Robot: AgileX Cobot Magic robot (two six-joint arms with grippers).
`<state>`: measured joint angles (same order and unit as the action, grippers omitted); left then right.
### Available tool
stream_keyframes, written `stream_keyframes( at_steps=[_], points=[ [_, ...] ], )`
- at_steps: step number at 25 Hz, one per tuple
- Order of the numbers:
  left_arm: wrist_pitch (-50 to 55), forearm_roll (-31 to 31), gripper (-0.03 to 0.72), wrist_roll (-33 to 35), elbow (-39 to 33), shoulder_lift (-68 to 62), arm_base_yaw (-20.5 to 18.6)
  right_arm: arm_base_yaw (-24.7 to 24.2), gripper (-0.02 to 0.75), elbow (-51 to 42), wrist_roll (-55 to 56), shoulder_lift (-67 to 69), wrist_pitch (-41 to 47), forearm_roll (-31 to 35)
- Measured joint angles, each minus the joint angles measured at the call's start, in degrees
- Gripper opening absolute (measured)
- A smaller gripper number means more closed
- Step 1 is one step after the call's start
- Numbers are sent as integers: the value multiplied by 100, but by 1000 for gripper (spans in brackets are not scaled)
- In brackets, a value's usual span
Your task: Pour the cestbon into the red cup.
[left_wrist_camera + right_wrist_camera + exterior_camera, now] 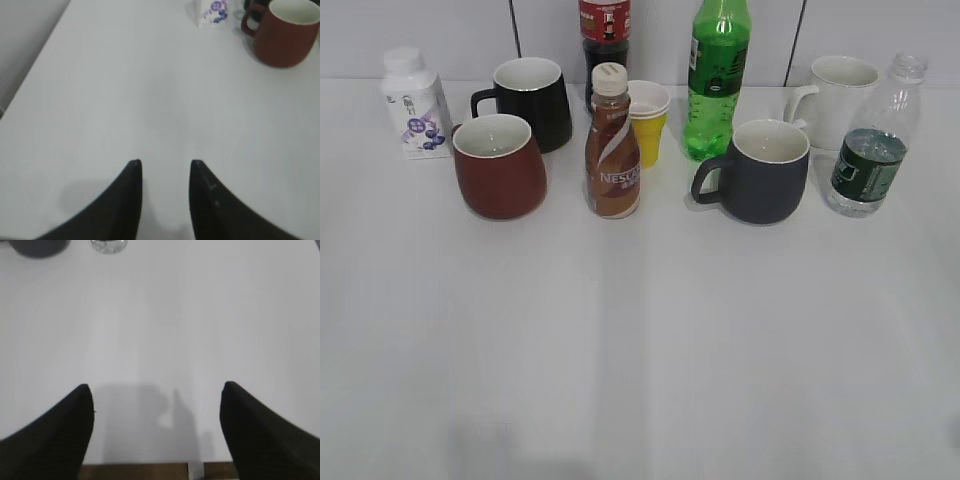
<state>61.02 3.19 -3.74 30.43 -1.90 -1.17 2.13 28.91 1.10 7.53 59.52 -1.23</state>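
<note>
The cestbon (868, 150) stood upright at the far right of the bench (640, 330), nearest the right pincer (157, 390), which was spread wide, holding nothing.

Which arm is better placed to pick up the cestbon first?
The right. The cestbon stands at the far right of the table, and its base shows at the top of the right wrist view, ahead of the open right gripper. The left gripper faces the red cup instead.
</note>
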Motion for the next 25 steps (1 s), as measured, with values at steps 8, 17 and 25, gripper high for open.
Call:
stream_keyframes(
  at_steps=[8, 17, 25],
  points=[
    [-5, 7, 246, 2, -11, 227, -5, -25, 590, 0, 0, -798, 6, 6],
    [-5, 7, 246, 2, -13, 227, -5, -25, 589, 0, 5, -799, -1, 10],
    [-5, 7, 246, 2, -18, 227, -5, -25, 589, 0, 5, -799, 3, 10]
  ],
)
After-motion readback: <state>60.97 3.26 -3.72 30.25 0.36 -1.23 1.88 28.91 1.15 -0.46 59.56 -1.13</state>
